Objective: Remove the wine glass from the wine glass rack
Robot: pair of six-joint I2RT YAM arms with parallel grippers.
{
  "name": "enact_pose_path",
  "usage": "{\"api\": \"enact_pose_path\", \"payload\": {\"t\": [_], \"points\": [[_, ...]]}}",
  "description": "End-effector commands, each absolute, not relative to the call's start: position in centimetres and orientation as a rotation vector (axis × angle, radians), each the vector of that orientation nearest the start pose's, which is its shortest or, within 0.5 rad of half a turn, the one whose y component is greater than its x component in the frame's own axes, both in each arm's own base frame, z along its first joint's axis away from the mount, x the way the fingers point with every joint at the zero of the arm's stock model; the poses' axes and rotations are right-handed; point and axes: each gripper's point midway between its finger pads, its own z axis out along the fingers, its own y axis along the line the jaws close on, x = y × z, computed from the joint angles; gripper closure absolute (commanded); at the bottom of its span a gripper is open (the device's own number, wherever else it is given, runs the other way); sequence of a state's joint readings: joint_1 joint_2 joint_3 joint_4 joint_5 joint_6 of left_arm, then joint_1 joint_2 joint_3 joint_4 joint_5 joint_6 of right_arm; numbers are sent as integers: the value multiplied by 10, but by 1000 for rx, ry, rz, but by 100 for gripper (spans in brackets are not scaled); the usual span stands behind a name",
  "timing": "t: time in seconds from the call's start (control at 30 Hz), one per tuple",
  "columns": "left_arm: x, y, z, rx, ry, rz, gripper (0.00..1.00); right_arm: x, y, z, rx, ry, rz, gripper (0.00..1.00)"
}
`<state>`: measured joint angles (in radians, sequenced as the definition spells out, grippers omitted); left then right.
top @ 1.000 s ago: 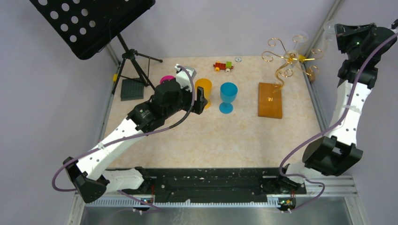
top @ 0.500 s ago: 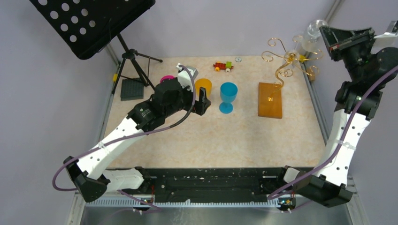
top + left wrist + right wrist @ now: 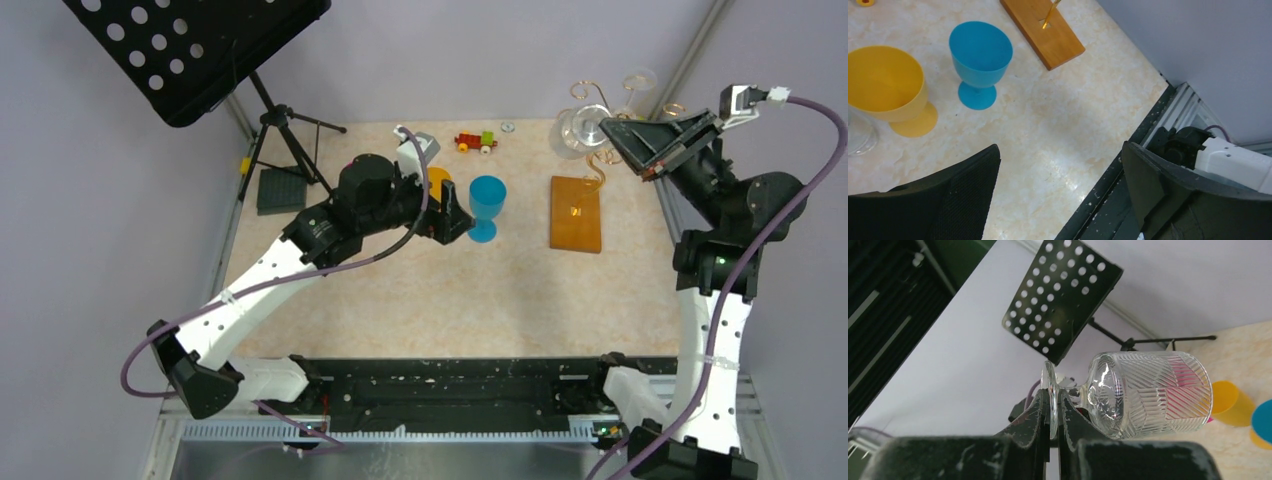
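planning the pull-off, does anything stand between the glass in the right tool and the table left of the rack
The right tool holds the wine glass by its foot. Seen from above, its bowl overlaps a curled arm of the wine glass rack; contact cannot be told. Nothing else visible stands in the way.

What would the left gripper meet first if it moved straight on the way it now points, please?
Probably the bare table top, to the side of the blue goblet: the open left gripper angles downward with nothing between. Depth is unclear, though.
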<state>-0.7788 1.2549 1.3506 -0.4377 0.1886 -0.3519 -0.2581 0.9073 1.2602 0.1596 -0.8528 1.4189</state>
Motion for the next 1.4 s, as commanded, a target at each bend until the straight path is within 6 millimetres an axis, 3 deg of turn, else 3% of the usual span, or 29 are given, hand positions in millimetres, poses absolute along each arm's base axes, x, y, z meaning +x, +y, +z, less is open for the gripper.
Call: {"api": "enact_pose_path", "payload": {"t": [0.0,0.13,0.27,0.47,0.57,0.8,1.1,1.37], "points": [[246,-323,381,506,1818,-1064,4,213,123,553,93,1282,1545,100],[244,-326,403,448,1754,-1160,4,206,141,550,47,1271,1658,100],[238,-328,432,399,1651,-1368,4,201,154,550,0,1250,1778,100],[233,-307,482,306,1432,-1719,4,195,155,554,-1,1212,1831,100],[225,-304,495,305,1369,-1884,4,192,163,548,11,1223,1910,100],[218,-311,508,320,1320,-2107,6,188,176,541,23,1207,2024,100],[215,-312,505,307,1335,-2193,19,185,182,547,11,1149,2072,100],[197,-310,514,341,1312,-2292,27,195,186,542,20,1123,2080,100]]}}
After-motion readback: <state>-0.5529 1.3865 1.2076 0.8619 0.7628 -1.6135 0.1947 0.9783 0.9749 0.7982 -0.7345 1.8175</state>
